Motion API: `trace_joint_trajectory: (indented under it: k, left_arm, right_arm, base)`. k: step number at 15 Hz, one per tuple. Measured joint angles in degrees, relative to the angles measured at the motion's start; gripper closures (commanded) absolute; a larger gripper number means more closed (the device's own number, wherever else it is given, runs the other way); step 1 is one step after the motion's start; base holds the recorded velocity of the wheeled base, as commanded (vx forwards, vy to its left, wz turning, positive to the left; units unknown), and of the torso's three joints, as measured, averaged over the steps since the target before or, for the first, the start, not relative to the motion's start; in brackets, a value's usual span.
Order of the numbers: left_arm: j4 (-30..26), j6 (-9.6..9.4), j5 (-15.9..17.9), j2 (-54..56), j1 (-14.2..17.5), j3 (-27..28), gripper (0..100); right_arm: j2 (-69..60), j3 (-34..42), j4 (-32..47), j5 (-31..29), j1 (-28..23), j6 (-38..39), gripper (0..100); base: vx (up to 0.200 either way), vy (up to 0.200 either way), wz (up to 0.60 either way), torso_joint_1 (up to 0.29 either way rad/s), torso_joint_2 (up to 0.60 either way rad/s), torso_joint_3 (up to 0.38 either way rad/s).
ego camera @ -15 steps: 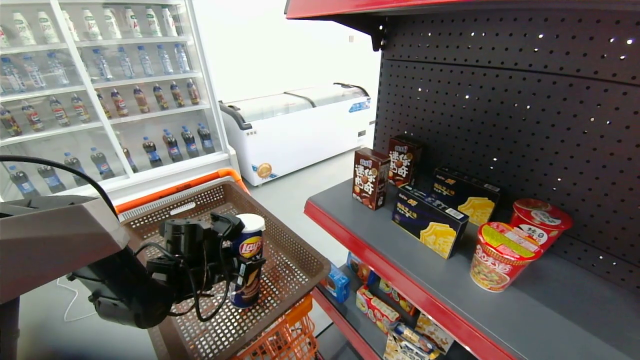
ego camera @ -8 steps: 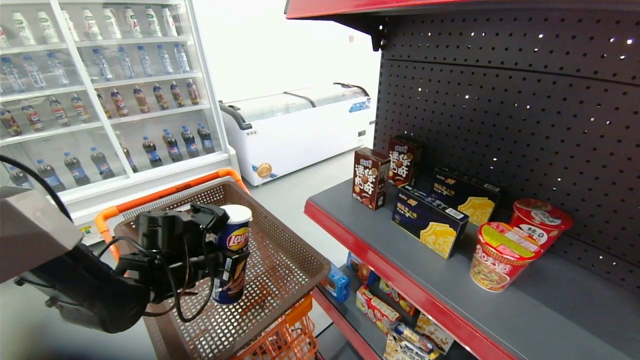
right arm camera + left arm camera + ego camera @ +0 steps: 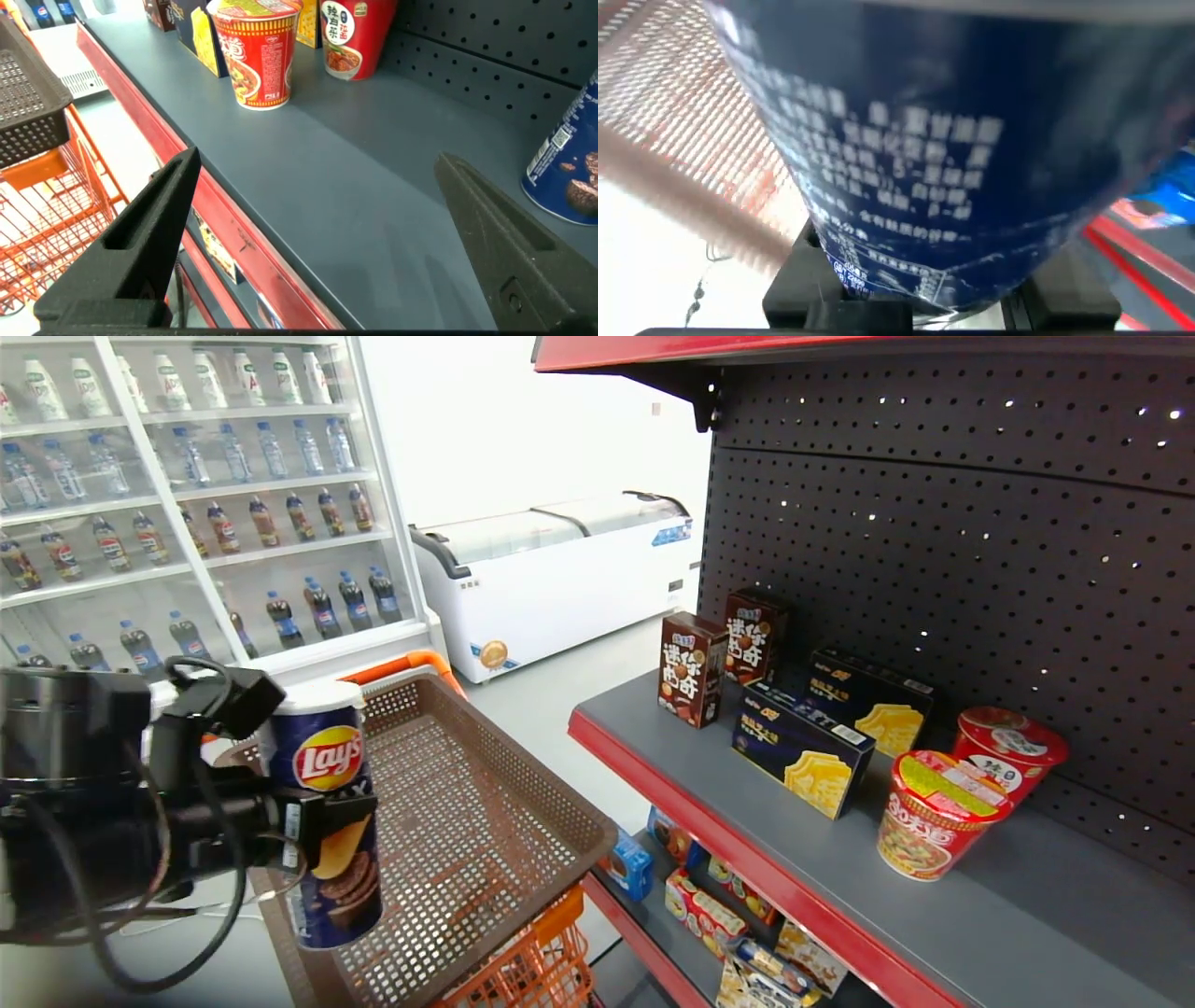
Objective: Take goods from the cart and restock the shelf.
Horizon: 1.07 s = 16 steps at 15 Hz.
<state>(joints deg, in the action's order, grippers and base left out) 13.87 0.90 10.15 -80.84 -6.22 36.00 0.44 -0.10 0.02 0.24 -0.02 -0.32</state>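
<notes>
1. Head view: the left gripper (image 3: 313, 826) is clamped around a blue can (image 3: 327, 756) of crisps, with one finger across the can's front. The can is roughly upright, white lid on top, at the left side of the brown basket (image 3: 560, 812) of the cart.
2. The basket has an orange handle (image 3: 411, 663) at its far end, and an orange wire frame (image 3: 532, 971) sits under it.
3. To the right is the grey shelf (image 3: 709, 775) with a red front edge and a black pegboard (image 3: 934, 523) behind it.
4. On the shelf stand two brown boxes (image 3: 691, 667), two dark blue boxes (image 3: 803, 747) and two red noodle cups (image 3: 938, 812). The can is well apart from all of them.
5. More packets (image 3: 709, 915) lie on the lower shelf. A fridge (image 3: 187, 523) full of bottles and a white freezer (image 3: 551, 569) stand farther back.
6. Left wrist view: the can's blue side with white print is very close to the lens. The gripper's black base is beneath it and the basket mesh is beside it.
7. Right wrist view: the right gripper (image 3: 327, 243) is spread wide and holds nothing. It hangs over the front part of the grey shelf.
8. The two noodle cups stand beyond it. Another blue can (image 3: 572, 159) stands on the shelf near the pegboard. A corner of the basket and the orange frame lie off the shelf's red edge.
</notes>
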Motion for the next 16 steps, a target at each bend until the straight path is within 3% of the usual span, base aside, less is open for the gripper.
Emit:
trace_joint_trajectory:
  k: [2, 4, 11, 13, 16]
  left_arm:
    - [-7.5, 0.1, -0.6, 10.2, 0.0, 0.2, 100]
    - [-10.9, -0.24, -1.2, 19.2, -0.1, -1.2, 100]
    - [-14.3, -0.3, -4.1, 47.8, 0.0, -15.6, 100]
    - [-18.3, -0.28, -6.1, 53.7, 0.1, -17.4, 100]
    - [-18.4, -0.24, -7.3, 57.6, 0.2, -18.0, 100]
  right_arm:
    - [0.0, 0.0, 0.0, 0.0, 0.0, 0.0, 0]
    - [0.0, 0.0, 0.0, 0.0, 0.0, 0.0, 0]
    - [0.0, 0.0, 0.0, 0.0, 0.0, -0.1, 0]
    - [0.0, 0.0, 0.0, 0.1, 0.0, -0.1, 0]
    - [0.0, 0.0, 0.0, 0.1, 0.0, 0.0, 0]
  base:
    - [0.0, 0.0, 0.0, 0.0, 0.0, 0.0]
    - [0.0, 0.0, 0.0, 0.0, 0.0, 0.0]
    - [0.0, 0.0, 0.0, 0.0, 0.0, 0.0]
    - [0.0, 0.0, -0.3, 0.004, 0.0, 0.001]
    - [0.0, 0.0, -0.6, -0.001, 0.0, 0.004]
